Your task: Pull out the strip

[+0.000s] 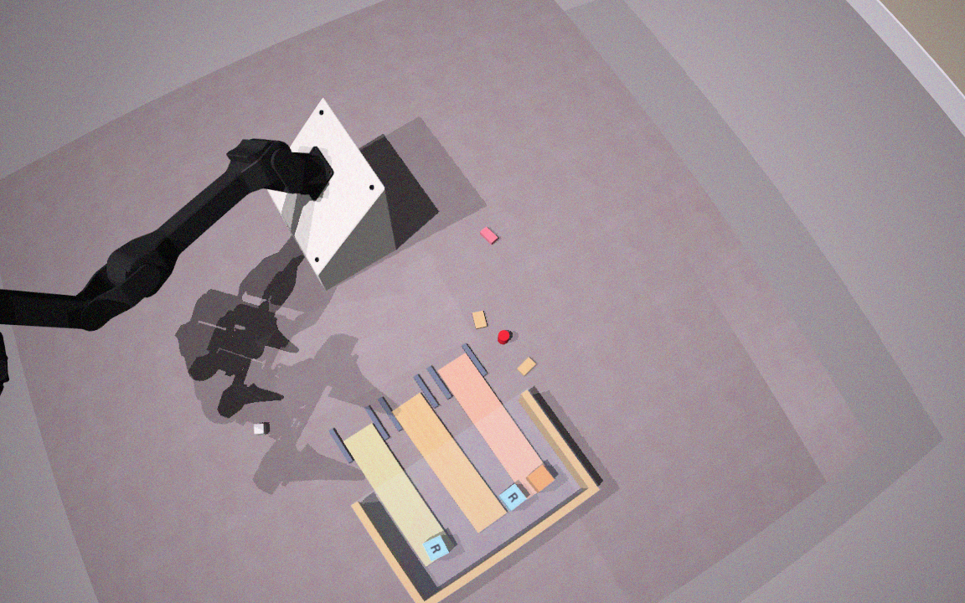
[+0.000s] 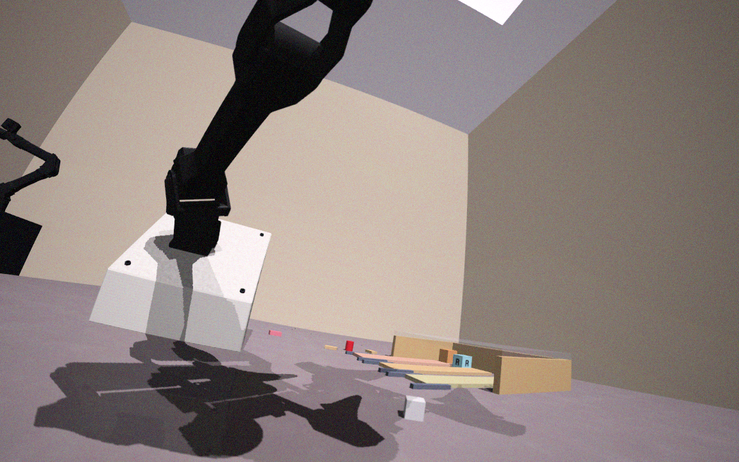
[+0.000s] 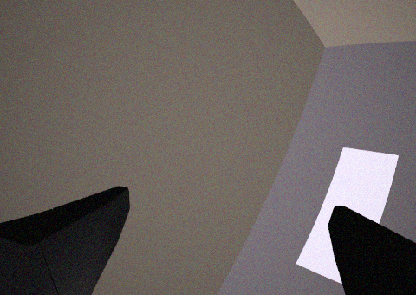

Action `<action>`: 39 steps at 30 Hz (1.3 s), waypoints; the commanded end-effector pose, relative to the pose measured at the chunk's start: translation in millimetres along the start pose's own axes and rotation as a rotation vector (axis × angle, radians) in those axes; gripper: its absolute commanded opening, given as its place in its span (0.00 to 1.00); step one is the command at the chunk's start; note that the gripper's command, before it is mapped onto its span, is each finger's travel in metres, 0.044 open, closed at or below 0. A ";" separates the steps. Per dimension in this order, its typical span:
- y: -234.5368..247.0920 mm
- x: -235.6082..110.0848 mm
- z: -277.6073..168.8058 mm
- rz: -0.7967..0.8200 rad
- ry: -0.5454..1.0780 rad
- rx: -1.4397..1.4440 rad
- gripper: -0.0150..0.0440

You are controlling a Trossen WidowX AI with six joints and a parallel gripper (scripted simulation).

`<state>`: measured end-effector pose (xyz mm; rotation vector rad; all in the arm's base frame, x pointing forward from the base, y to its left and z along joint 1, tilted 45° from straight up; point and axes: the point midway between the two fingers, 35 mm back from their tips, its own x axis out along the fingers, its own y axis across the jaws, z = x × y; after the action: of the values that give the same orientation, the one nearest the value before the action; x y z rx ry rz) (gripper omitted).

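Arm (image 1: pixel 171 239) raised, claw (image 3: pixel 228 220) agape, aimed ceilingward

Three strips (image 1: pixel 448 461) extend from an open tray (image 1: pixel 559 442); one R-labelled cube rests on an outer strip, another between the other two.

Top view straight down, exterior low from the floor, both sharing the tray (image 1: pixel 557 509); wrist upward.
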<state>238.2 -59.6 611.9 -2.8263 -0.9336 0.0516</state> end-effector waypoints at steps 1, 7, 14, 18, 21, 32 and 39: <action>-1.2 -0.8 -1.0 0.007 0.004 -0.007 0.93; -49.5 -21.6 -20.5 0.199 0.076 -0.304 0.93; -114.9 -24.9 -21.4 0.399 0.089 -0.729 0.93; -148.3 -16.5 -14.1 0.498 0.079 -0.957 0.93; -171.5 -5.9 -4.9 0.566 0.061 -1.129 0.93; -227.8 63.5 58.6 0.752 -0.140 -1.774 0.93; -226.5 124.6 123.7 0.785 -0.390 -2.200 0.93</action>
<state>175.5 193.4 557.6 -4.7379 1.0822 -0.8924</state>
